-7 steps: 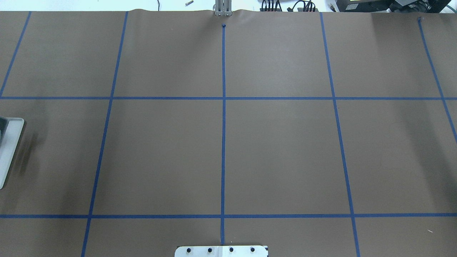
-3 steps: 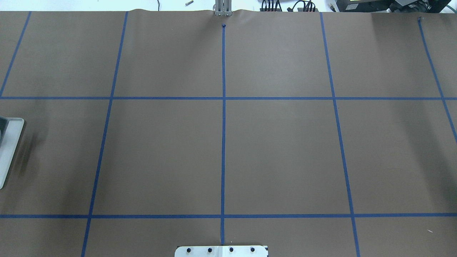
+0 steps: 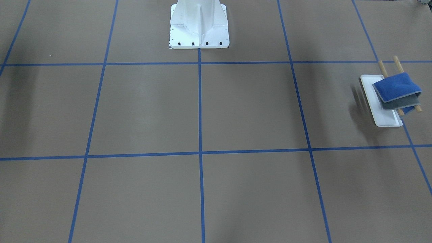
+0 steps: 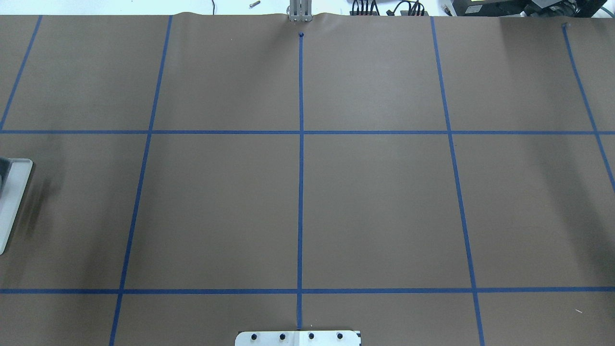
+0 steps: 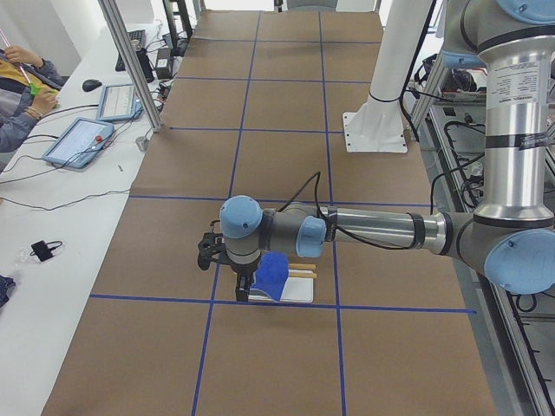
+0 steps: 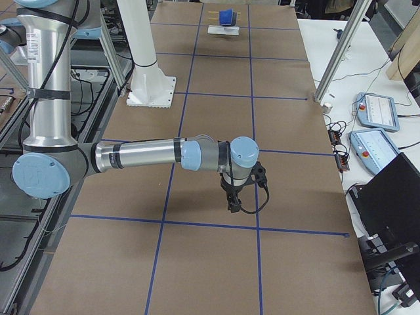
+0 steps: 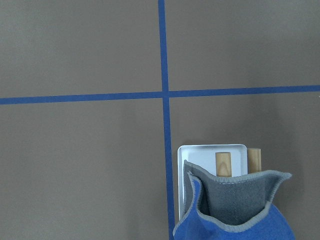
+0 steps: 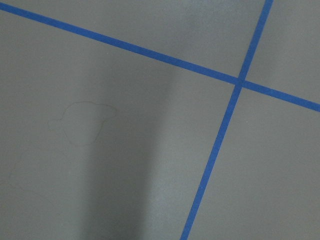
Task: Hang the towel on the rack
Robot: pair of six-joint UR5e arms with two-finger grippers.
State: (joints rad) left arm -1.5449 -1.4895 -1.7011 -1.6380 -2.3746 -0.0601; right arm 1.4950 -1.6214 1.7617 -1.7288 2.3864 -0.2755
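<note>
The blue towel (image 3: pixel 397 88) hangs folded over the rack's two wooden bars (image 3: pixel 383 68), grey underside showing, above the white tray base (image 3: pixel 373 98). The left wrist view shows the towel (image 7: pixel 240 220) on the bars (image 7: pixel 223 164) over the base (image 7: pixel 200 152). In the exterior left view my left gripper (image 5: pixel 244 281) points down right beside the towel (image 5: pixel 273 276); I cannot tell if it is open or shut. In the exterior right view my right gripper (image 6: pixel 231 206) hangs over bare table, far from the rack (image 6: pixel 226 18); its state cannot be told.
The white bolted pedestal (image 3: pixel 199 25) stands at the robot's side of the table. Blue tape lines (image 4: pixel 301 132) cross the brown cover. Only the edge of the rack base (image 4: pixel 14 202) shows at the overhead view's left border. Tablets and cables (image 5: pixel 82 139) lie beyond the far edge.
</note>
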